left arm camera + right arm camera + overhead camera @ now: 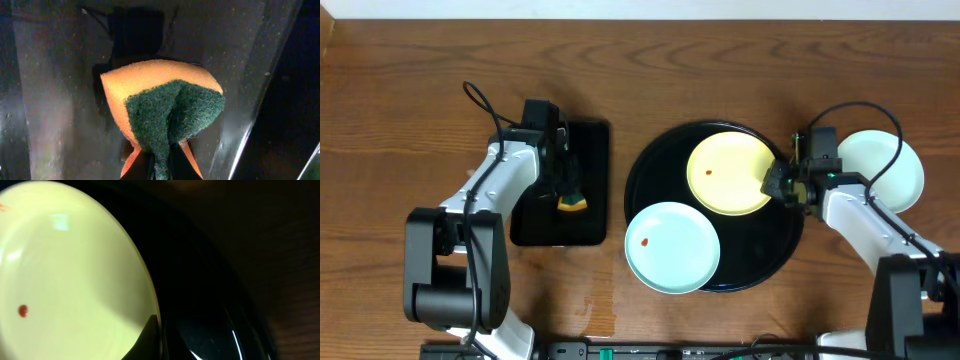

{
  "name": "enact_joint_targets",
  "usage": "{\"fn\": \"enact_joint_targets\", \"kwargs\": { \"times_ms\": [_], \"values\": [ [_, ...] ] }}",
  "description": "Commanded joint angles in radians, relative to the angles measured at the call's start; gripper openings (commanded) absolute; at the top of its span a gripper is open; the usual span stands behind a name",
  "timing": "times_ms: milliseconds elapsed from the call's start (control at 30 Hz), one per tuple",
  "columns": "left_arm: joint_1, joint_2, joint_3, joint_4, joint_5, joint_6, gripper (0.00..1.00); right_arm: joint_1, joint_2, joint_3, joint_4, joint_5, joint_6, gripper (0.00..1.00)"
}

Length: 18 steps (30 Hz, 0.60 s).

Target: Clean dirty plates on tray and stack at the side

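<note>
Overhead view: the round black tray (776, 250) sits right of centre on the wooden table (400, 100). The yellow plate (730, 175) lies at the tray's 1 o'clock and carries a red speck (708, 172). The mint plate (672, 247) lies at the tray's 7 o'clock, overhanging the rim, and is also specked red. The second mint plate (892, 170) rests on the table off the tray at 3 o'clock, partly under the right arm. The right gripper (778, 185) meets the yellow plate's edge at 4 o'clock. The left gripper (567, 188) holds a sponge (572, 204) over the rectangular black tray (555, 228), at the round tray's 9 o'clock. Left wrist view: the left gripper (161, 167) has its jaws narrow, pinching the sponge (165, 110), orange with a green scouring face, folded, above the rectangular black tray (50, 100). Right wrist view: the right gripper (150, 340) is closed tight on the rim of the yellow plate (75, 270); two dark fingers show at the rim's 5 o'clock, one on each side, the round black tray (200, 320) beside it.
</note>
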Motion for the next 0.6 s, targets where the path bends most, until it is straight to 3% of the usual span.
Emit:
{"fn": "enact_joint_targets", "kwargs": {
  "times_ms": [0,267,567],
  "values": [
    [0.000,0.008,-0.044,0.042,-0.010,0.043,0.08,0.005,0.030,0.008,0.002,0.020,-0.029,0.01],
    [-0.003,0.008,-0.167,0.197,-0.013,0.027,0.08,0.005,0.035,0.008,0.011,0.020,-0.031,0.01],
    [-0.003,-0.040,-0.019,0.009,-0.009,0.002,0.08,0.005,0.035,0.008,0.010,0.019,-0.057,0.01]
  ]
}}
